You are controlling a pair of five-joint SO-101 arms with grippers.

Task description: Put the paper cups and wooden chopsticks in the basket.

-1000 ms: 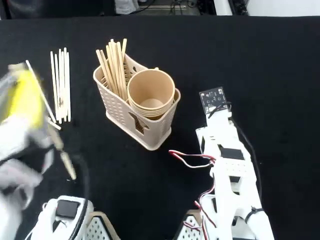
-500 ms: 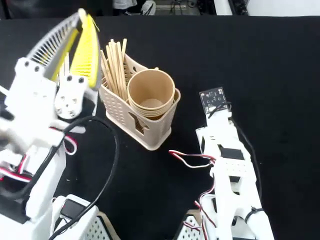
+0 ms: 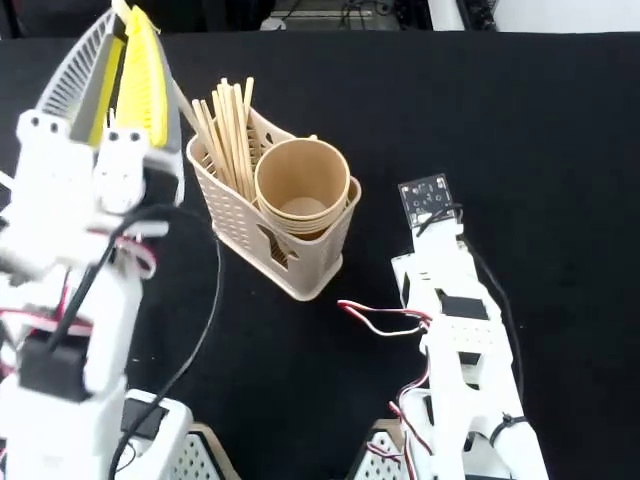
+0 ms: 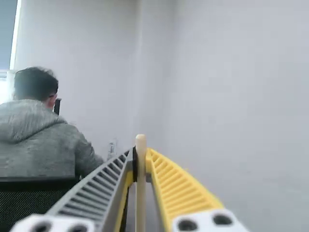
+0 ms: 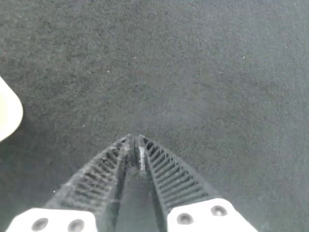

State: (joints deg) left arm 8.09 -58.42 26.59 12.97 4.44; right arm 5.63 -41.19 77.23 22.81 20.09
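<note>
1. One chopstick (image 4: pixel 140 193) sits pinched in the left tool (image 4: pixel 140 153), which is up off the counter (image 3: pixel 520 120), tips pointing away at a wall.
2. Basket (image 3: pixel 300 265) stands just beside that arm; stacked paper cups (image 3: pixel 302 180) and the chopstick bundle (image 3: pixel 228 125) are inside it, bundle on the arm's side.
3. Left tool clamped on the chopstick. Right tool (image 5: pixel 133 142) clenched, empty, low over bare counter, apart from the basket.
</note>
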